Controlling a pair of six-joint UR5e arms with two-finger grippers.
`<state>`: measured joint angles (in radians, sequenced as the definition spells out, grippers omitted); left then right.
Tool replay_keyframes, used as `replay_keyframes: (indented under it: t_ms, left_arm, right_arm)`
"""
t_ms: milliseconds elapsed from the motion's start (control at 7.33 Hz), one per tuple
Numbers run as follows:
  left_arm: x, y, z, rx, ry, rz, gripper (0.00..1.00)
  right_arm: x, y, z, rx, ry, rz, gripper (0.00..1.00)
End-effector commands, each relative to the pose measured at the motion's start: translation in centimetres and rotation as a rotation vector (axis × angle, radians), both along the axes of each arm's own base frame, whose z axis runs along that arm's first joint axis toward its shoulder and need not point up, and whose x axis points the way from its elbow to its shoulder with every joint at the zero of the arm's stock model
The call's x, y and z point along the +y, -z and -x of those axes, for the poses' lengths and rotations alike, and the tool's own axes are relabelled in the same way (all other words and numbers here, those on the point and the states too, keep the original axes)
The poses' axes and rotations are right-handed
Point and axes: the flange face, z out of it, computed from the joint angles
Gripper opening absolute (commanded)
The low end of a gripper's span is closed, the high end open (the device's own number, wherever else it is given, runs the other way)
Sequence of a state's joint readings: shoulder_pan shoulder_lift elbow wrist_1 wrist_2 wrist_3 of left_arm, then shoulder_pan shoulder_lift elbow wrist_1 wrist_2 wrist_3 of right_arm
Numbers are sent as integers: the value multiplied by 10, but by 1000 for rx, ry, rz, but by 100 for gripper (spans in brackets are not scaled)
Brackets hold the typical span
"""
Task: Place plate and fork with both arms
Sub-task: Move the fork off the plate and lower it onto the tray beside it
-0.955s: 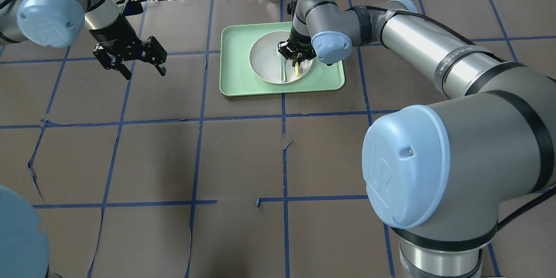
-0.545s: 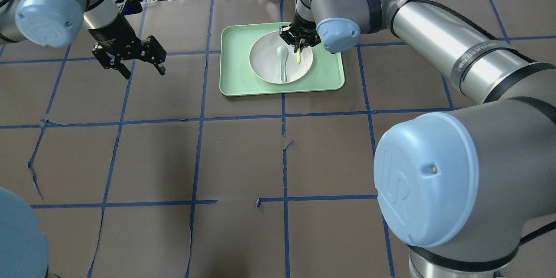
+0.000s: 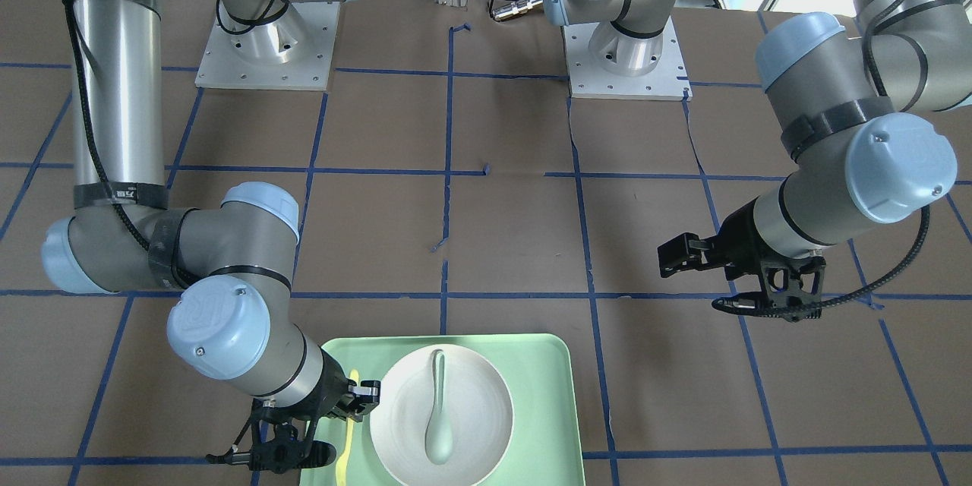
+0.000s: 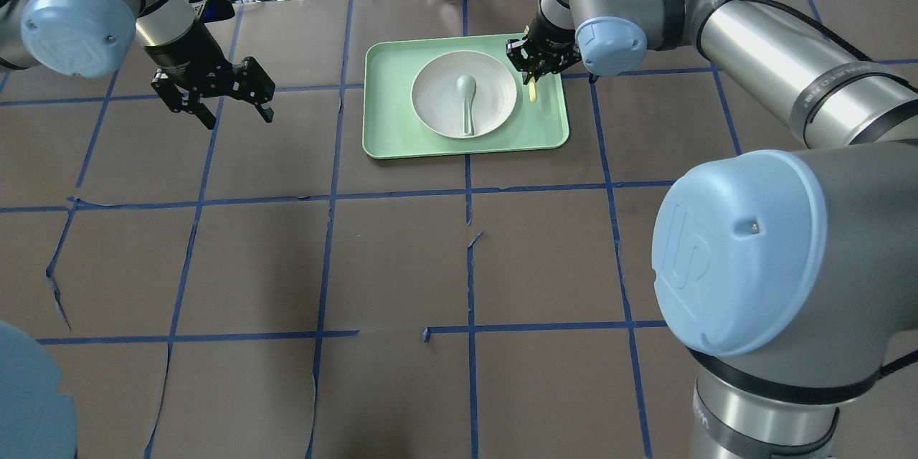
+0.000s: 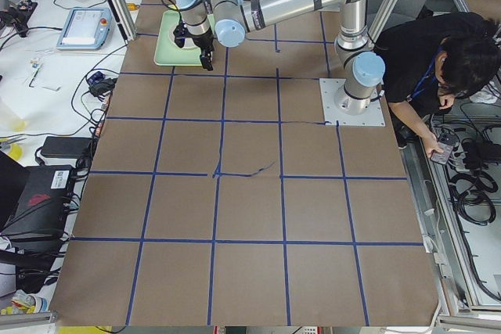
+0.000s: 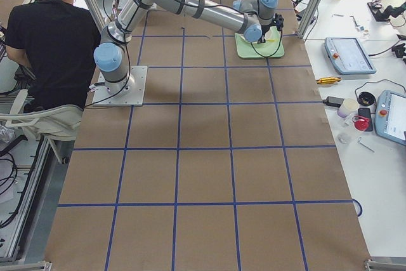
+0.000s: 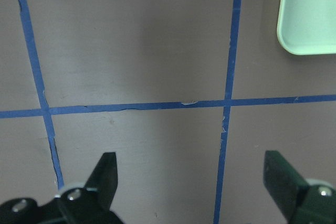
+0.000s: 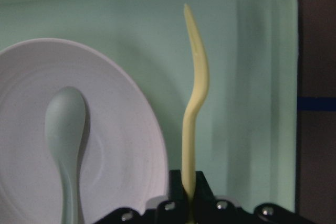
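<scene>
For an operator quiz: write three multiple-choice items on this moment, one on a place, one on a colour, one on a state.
1. Where does the spoon lie? A in the plate; B beside it; C under it.
2. What colour is the fork? A red; B pale yellow; C black.
3. How is the left hand? A shut on the fork; B shut on the spoon; C open, empty.
A: it rests in the plate's middle. B: the right hand holds it, pale yellow. C: its fingers stand wide apart, nothing between.
</scene>
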<state>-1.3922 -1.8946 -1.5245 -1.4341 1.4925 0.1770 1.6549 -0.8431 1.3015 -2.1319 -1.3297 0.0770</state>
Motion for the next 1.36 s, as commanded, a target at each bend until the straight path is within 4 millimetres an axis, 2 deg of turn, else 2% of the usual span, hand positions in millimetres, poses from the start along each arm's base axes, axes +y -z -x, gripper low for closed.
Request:
replay_keyframes:
  t_ms: [0,136,273,409,545,818,955,1091,1227]
  left_arm:
    - [1,-2,1,1,0,3,100]
    - [1,-1,1,1,0,1,100]
    - [1,0,1,0,0,0,100]
    - [1,0,1,0,0,0,100]
    - [1,0,1,0,0,0,100]
    - [0,-1,-1,-2,-1,2,100]
    - [0,-2,-2,-4,-3,5,100]
    - [-2,-11,0,-1,-3,21,100]
    - [1,-19,9,-5,0,33,100]
  right_arm:
    - [0,19,-2,-38,-14,-28,7]
    - [-1,22,5,12,-25,-24,11]
    - [-1,24,8,46,-50,-18,19]
    - [-1,25,10,51,-68,-15,74]
    - [-1,22,10,51,-65,-11,96]
    - [1,19,10,52,-59,-11,100]
    - [4,7,17,117,-44,1,100]
    - [15,-22,25,183,-43,-27,100]
    - [35,-59,35,256,-47,-92,100]
